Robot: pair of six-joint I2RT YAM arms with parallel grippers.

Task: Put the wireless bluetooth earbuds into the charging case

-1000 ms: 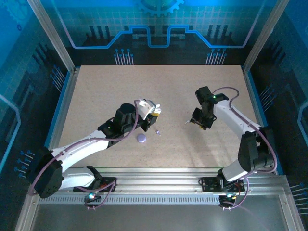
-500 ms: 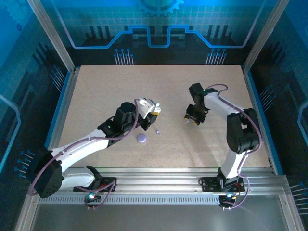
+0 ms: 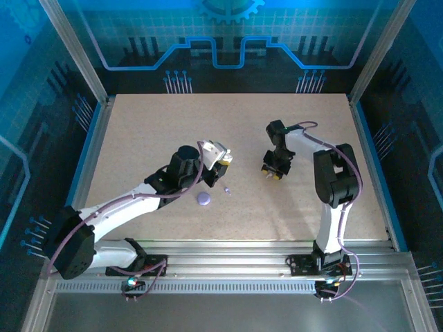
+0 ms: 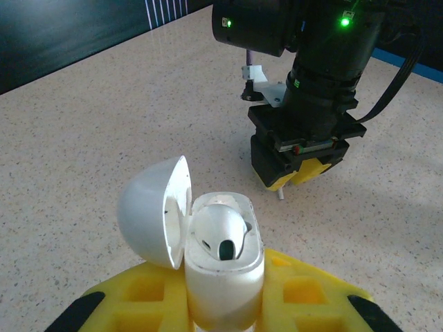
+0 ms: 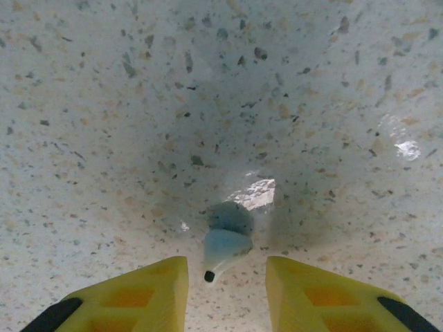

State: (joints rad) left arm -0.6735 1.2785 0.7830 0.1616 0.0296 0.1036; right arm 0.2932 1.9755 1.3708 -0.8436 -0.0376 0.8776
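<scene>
The white charging case (image 4: 223, 270) is grasped, with its lid open, by the left tool (image 4: 225, 294), and 1 earbud (image 4: 220, 235) is seated in it. To the right of this case, a loose whitish earbud (image 5: 225, 247) is seen lying on the surface (image 5: 104, 104), between the released fingers of the right tool (image 5: 227, 277) and untouched.

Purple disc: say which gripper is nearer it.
Left. The left gripper, holding a white case, is just beyond the purple disc; the right gripper is farther off, to its right.

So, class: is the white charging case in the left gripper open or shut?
Open. The charging case has its lid swung aside to the left, and an earbud sits in the exposed well.
</scene>
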